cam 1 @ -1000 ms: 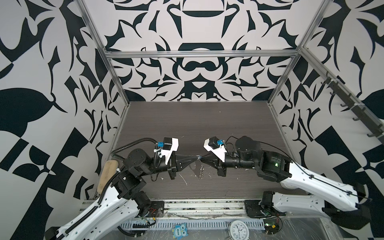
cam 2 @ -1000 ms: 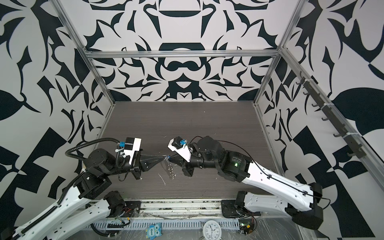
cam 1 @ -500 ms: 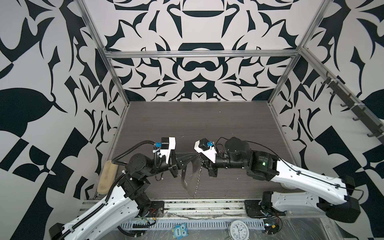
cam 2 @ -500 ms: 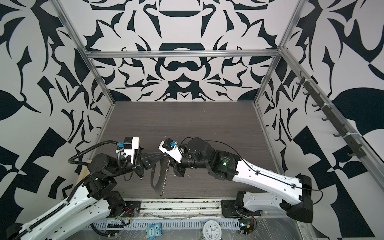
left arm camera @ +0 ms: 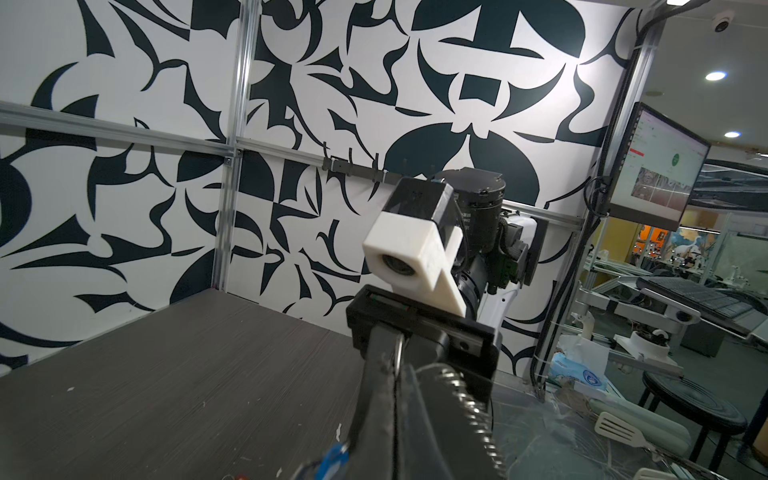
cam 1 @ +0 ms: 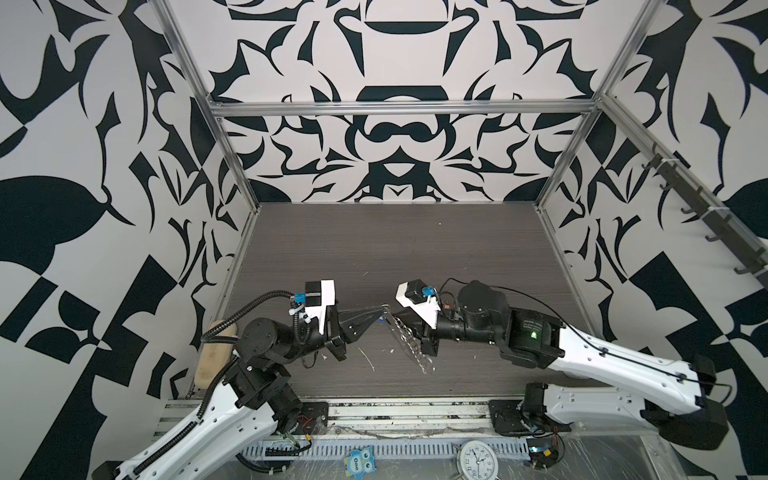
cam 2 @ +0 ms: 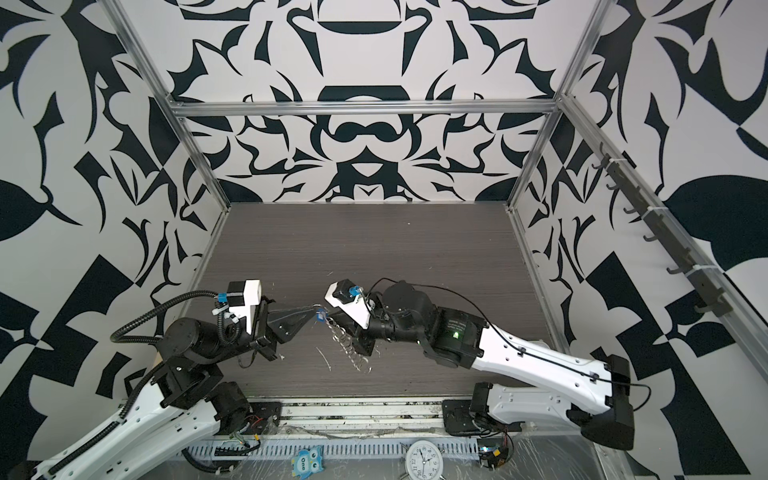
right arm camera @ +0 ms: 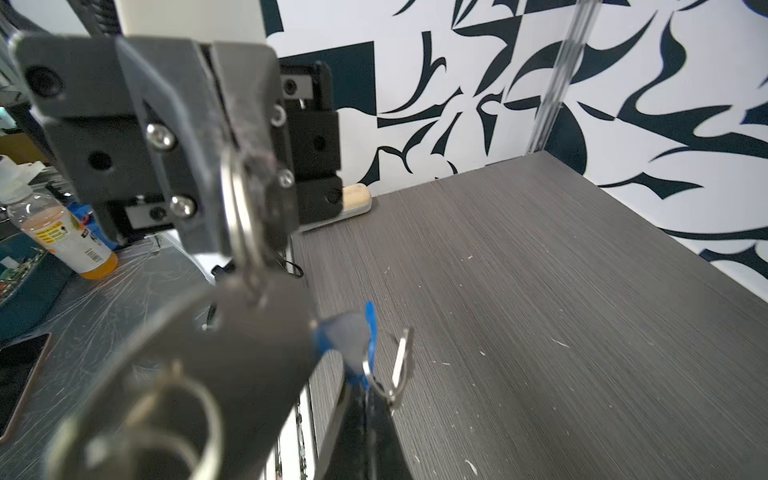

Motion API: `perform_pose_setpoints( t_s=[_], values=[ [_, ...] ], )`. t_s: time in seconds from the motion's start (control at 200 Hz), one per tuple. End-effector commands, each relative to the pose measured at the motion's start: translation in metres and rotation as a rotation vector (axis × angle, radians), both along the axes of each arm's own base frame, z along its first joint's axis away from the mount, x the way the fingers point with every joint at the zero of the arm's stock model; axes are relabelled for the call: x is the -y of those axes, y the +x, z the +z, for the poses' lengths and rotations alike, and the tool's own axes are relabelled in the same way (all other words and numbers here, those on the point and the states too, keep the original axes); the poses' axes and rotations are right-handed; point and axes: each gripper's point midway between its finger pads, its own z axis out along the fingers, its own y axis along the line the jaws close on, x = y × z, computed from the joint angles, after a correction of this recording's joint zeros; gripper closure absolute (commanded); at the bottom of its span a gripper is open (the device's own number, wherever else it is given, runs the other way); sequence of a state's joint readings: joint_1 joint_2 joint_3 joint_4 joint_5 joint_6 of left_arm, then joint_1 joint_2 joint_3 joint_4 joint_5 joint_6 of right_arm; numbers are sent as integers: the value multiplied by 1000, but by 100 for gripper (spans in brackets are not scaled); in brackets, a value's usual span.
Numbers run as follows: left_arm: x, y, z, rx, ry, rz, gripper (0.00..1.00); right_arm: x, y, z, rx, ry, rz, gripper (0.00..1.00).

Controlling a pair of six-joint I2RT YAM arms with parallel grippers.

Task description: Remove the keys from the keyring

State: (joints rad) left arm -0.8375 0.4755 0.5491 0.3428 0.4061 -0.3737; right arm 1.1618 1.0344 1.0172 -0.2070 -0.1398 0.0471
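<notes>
The keyring (cam 1: 409,340) is a flat see-through plate with a row of small rings. It hangs in the air above the near middle of the table, slanting down toward the front. My left gripper (cam 1: 383,309) is shut on the ring at its upper end, which also shows in the left wrist view (left arm camera: 399,349). A blue key (cam 2: 320,316) hangs right at that end. In the right wrist view, my right gripper (right arm camera: 365,409) is shut on the lower end of the blue key (right arm camera: 349,336) and its small ring. In both top views the right fingertips show just below the wrist camera.
A wooden-handled brush (cam 1: 212,353) lies by the left wall. A clock (cam 1: 476,457) and a blue owl toy (cam 1: 359,459) sit on the front rail. A hook rack (cam 1: 706,208) runs along the right wall. The dark table (cam 1: 395,249) has white flecks.
The plate hung broadside half a second ago. It is now edge-on and slants toward the front right. The right arm moved left over the second, and both grippers stayed shut.
</notes>
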Motion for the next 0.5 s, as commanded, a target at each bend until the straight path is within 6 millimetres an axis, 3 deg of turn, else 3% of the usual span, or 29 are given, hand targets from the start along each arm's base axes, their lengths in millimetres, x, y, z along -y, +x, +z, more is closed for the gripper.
perform_pose_setpoints(
  t_s=[0.0,0.29,0.495],
  values=[
    [-7,4,-2,2,7,51,100,21,16,-4,30,-17,-131,100],
    [-12,17,-19,-64,33,129,100,58,47,-39,-15,-68,-315,100],
    [-3,45,-59,-159,106,219,100,69,66,-86,-141,-106,-388,100]
  ],
)
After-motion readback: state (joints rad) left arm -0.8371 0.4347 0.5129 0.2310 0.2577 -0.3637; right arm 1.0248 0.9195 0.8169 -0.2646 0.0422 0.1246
